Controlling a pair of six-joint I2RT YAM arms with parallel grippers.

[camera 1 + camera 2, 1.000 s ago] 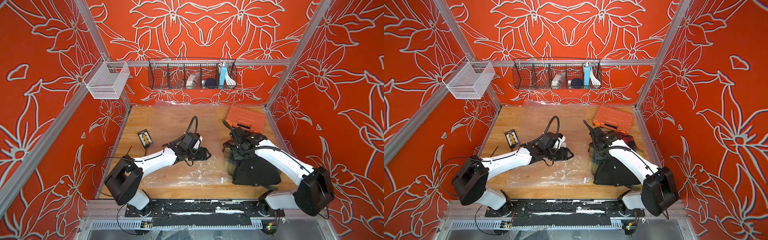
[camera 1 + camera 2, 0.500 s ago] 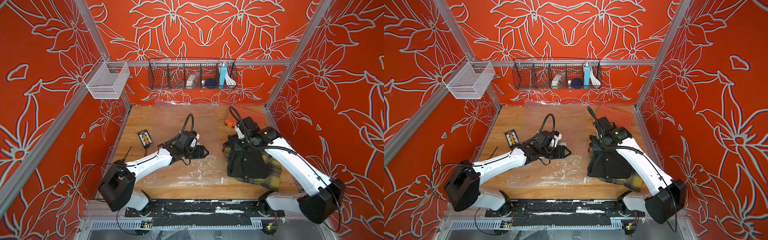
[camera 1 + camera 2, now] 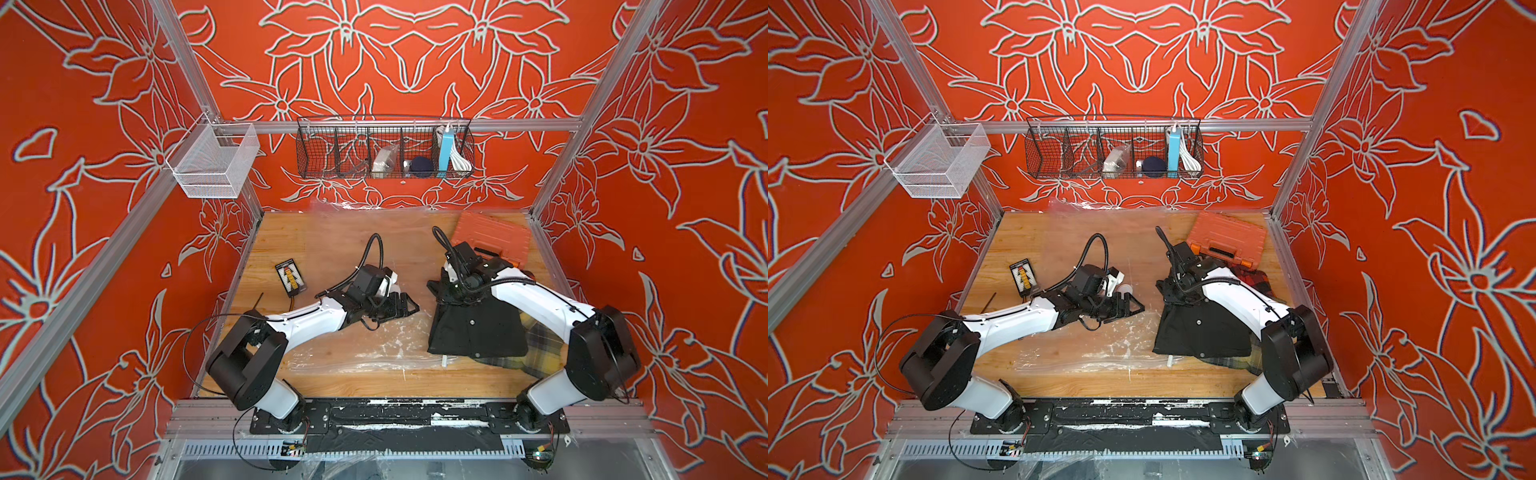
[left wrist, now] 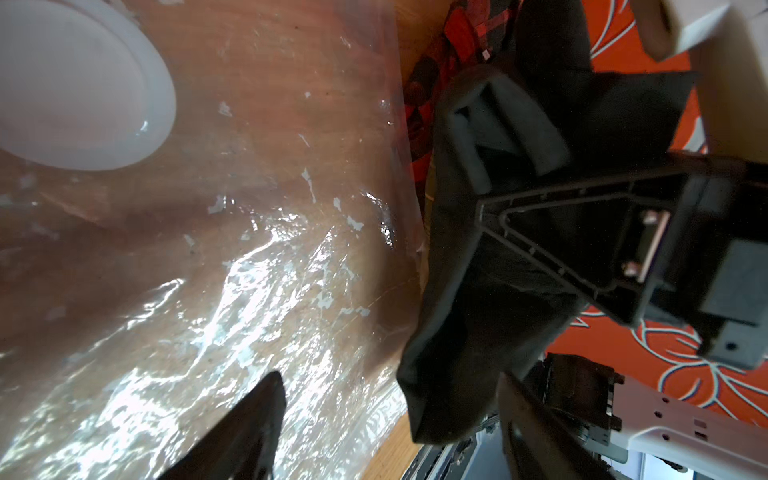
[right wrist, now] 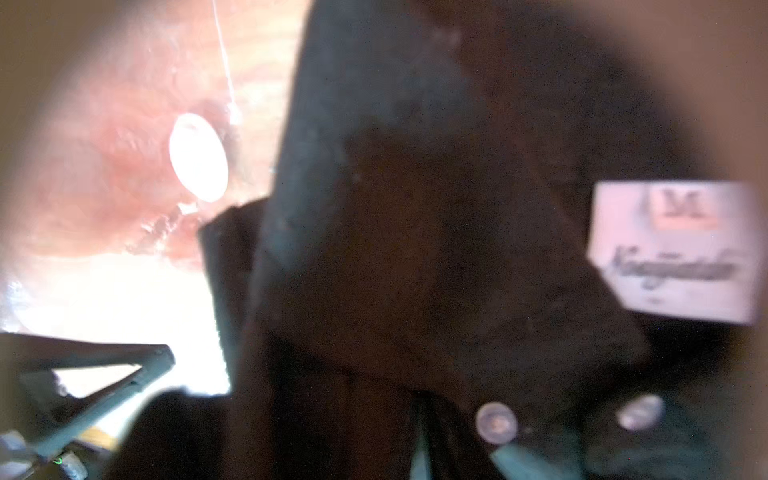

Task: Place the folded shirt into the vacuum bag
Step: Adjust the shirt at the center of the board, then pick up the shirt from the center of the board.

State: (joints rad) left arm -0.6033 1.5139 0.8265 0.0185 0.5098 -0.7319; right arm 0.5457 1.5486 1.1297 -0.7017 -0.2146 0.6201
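The black folded shirt (image 3: 473, 336) (image 3: 1200, 332) lies at the right of the table, and its left edge meets the vacuum bag (image 3: 353, 345) (image 4: 270, 270), a clear crinkly sheet spread flat over the middle. The bag's white valve disc (image 3: 1126, 289) (image 4: 75, 83) sits beside my left gripper (image 3: 410, 307) (image 4: 389, 376). That gripper is open just above the bag, holding nothing. My right gripper (image 3: 436, 286) (image 4: 503, 133) is at the shirt's far left corner, its fingers apart among bunched cloth. The shirt (image 5: 415, 249) fills the blurred right wrist view.
An orange tool case (image 3: 490, 239) stands at the back right. A red plaid cloth (image 3: 1258, 282) and a yellow-green plaid cloth (image 3: 540, 349) lie beside and under the shirt. A small black card (image 3: 291, 277) lies at the left. Two wire baskets (image 3: 384, 147) (image 3: 212, 162) hang on the walls.
My right arm lifted the shirt's corner, then brought it down leftward toward the bag, and its jaws have parted. The left gripper's jaws have opened wider.
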